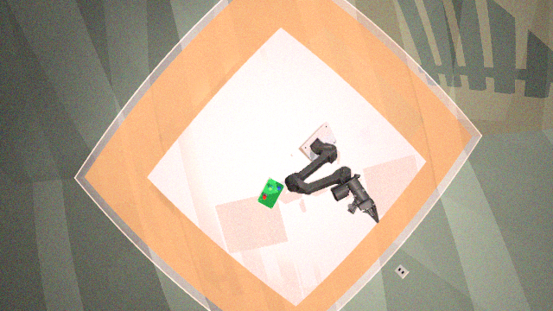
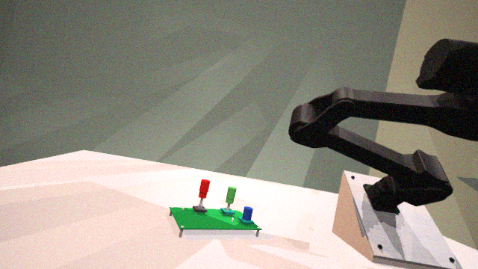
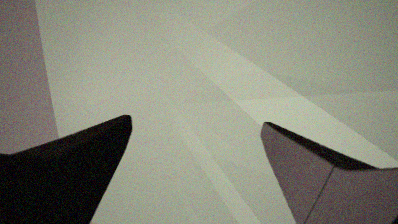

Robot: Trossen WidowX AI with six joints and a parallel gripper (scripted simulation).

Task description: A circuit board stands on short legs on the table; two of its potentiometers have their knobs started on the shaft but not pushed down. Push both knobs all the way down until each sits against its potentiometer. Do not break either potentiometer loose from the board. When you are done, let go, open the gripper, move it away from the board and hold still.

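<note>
A green circuit board (image 1: 272,204) (image 2: 194,221) stands on short legs. A red knob (image 1: 264,197) (image 2: 204,188) stands high, with grey shaft showing above its dark potentiometer (image 2: 199,209). A light green knob (image 1: 270,188) (image 2: 231,195) also stands high, with shaft showing above its teal potentiometer (image 2: 227,211). A blue knob (image 2: 247,213) (image 1: 279,188) sits low against its teal potentiometer (image 2: 246,221). My gripper (image 3: 198,125) (image 1: 377,220) is open, with nothing between the fingers. It is well away from the board, on the far side of the arm in the top view; the exterior view does not show it.
The arm's sloped mount (image 1: 326,130) (image 2: 349,213) stands beside the board. The arm's elbow (image 1: 295,182) (image 2: 310,127) is close to the board in the overhead view and raised above it in the exterior view. The white table top (image 1: 242,130) has an orange surround (image 1: 186,73).
</note>
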